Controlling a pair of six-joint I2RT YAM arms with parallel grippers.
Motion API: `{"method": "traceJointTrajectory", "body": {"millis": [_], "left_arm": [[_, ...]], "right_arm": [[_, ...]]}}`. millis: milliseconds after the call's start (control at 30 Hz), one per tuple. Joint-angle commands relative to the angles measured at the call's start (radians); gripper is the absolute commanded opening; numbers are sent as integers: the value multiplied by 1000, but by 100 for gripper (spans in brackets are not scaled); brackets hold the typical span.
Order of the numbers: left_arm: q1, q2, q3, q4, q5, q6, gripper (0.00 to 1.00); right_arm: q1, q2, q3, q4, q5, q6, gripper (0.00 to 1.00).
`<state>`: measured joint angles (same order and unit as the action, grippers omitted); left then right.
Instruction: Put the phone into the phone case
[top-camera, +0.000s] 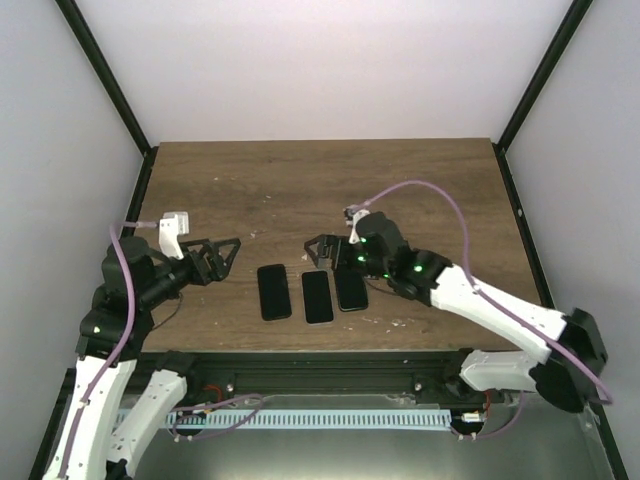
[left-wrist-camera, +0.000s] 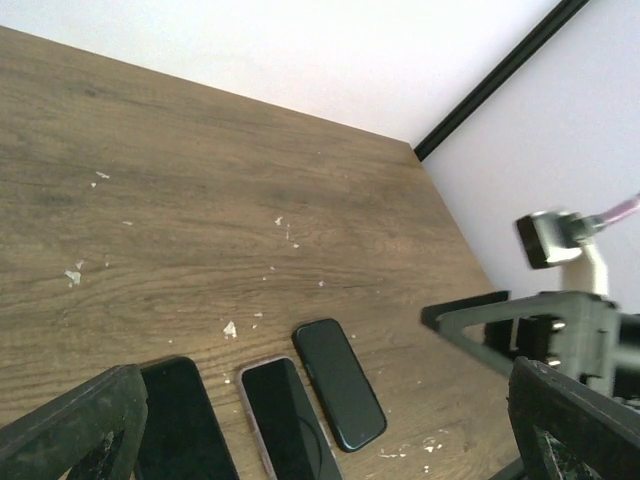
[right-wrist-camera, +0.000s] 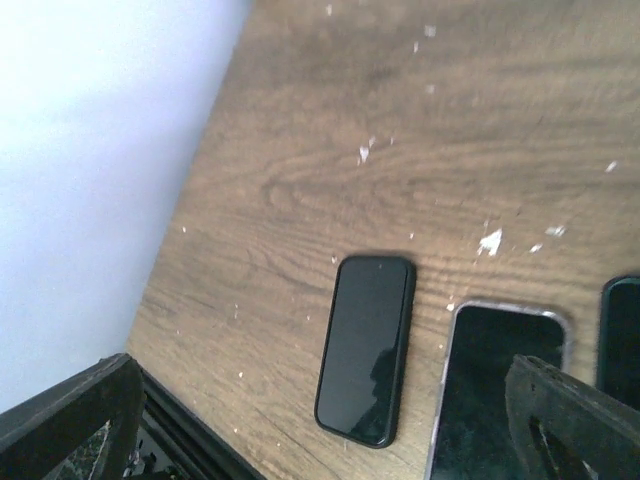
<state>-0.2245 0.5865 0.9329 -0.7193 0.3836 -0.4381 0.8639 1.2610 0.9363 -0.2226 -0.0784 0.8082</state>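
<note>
I can read nothing in any of my three views: no lettering, brand, number or sign is legible to me. The phone (right-wrist-camera: 497, 390), lying under my right pincer (top-camera: 322, 246) and between its spread fingers in the wrist view, shows only a plain dark glossy screen.
</note>
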Motion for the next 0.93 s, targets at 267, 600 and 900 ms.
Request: {"method": "traceJointTrajectory", "body": {"millis": [267,600,900], "left_arm": [[4,-21,96,1,18,1,100],[4,-31,141,3,-28,6,100],[3,-44,102,1,-19,-16,100]], "right_arm": [[-9,-339,145,-263,229,-176,100],[-8,-449,185,-338,292,-180,100],[-8,-481,145,-332,278,-148,100]]}}
